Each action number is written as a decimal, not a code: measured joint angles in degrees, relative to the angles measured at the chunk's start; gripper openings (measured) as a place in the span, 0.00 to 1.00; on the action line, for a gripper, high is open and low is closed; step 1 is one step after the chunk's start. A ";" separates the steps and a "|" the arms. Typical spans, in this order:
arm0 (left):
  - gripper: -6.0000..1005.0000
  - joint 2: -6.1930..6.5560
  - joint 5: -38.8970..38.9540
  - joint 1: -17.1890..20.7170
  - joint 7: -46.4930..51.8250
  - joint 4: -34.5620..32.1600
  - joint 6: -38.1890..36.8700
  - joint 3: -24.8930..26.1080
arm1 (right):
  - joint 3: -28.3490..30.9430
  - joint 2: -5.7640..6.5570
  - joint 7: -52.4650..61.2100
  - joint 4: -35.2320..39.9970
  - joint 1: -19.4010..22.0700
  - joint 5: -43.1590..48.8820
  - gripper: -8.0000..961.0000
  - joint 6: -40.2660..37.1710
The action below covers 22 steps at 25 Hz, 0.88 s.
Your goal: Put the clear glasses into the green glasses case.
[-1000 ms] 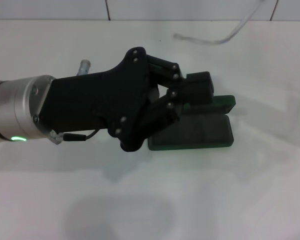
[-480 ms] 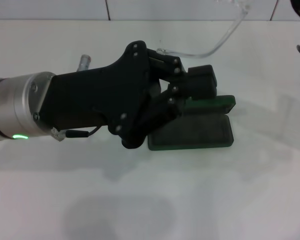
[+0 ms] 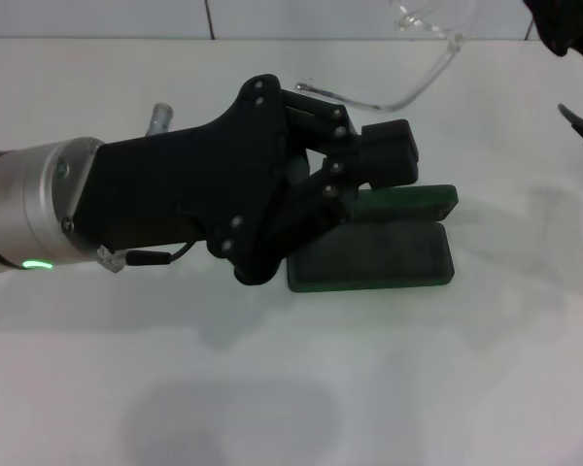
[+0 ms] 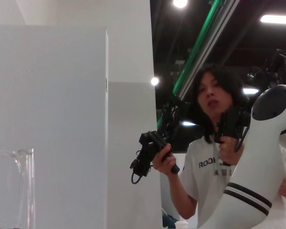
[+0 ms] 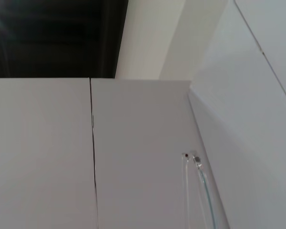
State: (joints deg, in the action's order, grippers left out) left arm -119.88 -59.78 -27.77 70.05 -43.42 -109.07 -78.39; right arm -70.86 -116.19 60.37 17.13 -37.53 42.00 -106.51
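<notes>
We see one green glasses case (image 3: 389, 254) open mid-bench, our left gripper (image 3: 369, 180) high above it; one clear glasses (image 3: 423, 58) hangs near the far edge, the right gripper's (image 3: 562, 24) state unclear.

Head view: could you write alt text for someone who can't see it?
The left gripper reaches over an open green case on a white table. Clear glasses hang in the air beyond it, near the right gripper at the corner.

A thin arm of the clear glasses (image 5: 199, 188) shows against white wall panels (image 5: 138, 157) below a dark ceiling (image 5: 52, 38).
</notes>
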 joint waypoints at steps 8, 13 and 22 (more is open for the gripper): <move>0.05 0.00 0.19 -0.21 -0.49 0.59 0.00 0.18 | -1.81 0.00 -0.68 0.02 -0.20 0.58 0.08 0.82; 0.05 0.00 0.22 -0.26 -0.72 0.74 0.04 0.18 | -5.19 0.00 -1.31 0.50 -0.30 0.64 0.08 2.03; 0.05 0.00 0.22 -0.18 -0.73 1.37 0.09 0.23 | -5.77 0.00 -3.04 0.08 0.84 -4.06 0.08 0.94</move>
State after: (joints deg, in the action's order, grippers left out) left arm -119.88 -59.56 -27.95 69.33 -42.05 -108.98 -78.16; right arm -76.63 -116.19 57.34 17.22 -36.69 37.95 -105.57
